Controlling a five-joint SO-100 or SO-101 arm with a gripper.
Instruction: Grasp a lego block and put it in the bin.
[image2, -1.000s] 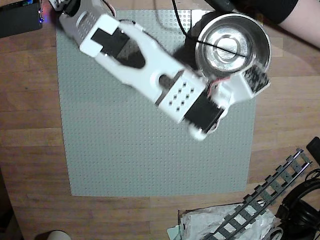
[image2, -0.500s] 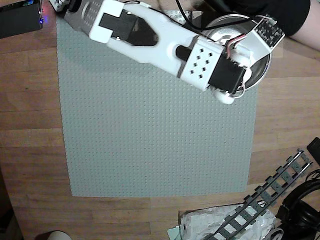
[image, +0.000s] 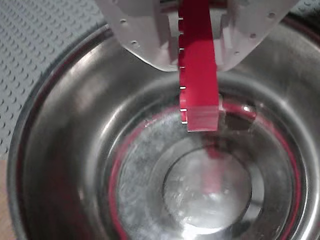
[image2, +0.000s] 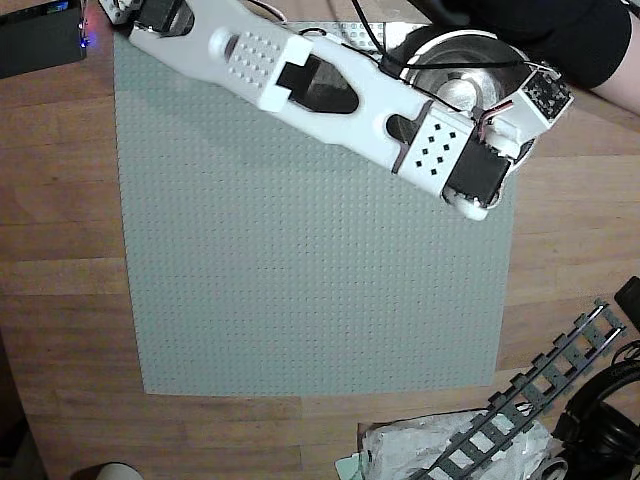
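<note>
Now my tool (image: 199, 75) grips the narrow bright-red plastic brick (image: 198, 65) above the round shiny steel bowl (image: 60, 150) (well centred); I should simply release.

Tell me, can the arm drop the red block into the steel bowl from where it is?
Probably yes. In the wrist view the lego block, held in the jaws, hangs directly above the bowl's open inside, with nothing between them.

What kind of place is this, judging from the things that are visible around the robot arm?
Probably a hobby desk at home, not a factory: a wooden tabletop carrying a grey studded baseplate, toy train track and headphones at the edge, and a steel kitchen bowl used as the bin.
</note>
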